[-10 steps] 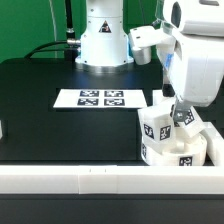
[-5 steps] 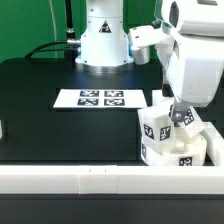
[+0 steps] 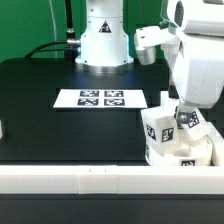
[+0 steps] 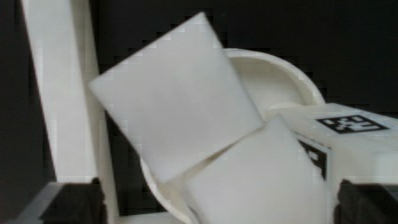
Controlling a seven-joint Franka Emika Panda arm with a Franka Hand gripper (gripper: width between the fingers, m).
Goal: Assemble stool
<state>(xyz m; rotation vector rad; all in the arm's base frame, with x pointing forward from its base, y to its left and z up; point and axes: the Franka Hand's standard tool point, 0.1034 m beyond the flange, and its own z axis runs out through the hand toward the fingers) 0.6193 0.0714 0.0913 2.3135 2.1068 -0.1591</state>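
Rightward a little, arm, leg (image 3: 189,120) and seat (image 3: 180,153) have shifted toward the black surface's (image 3: 60,135) near corner on the exterior view's right. Fingers (image 4: 71,205) flank the leg; whether they pinch it I cannot tell. Two legs seem mounted and a third is in view, so fastening is probably unfinished. The marker board (image 3: 100,98) lies mid-surface, with a green backdrop behind.
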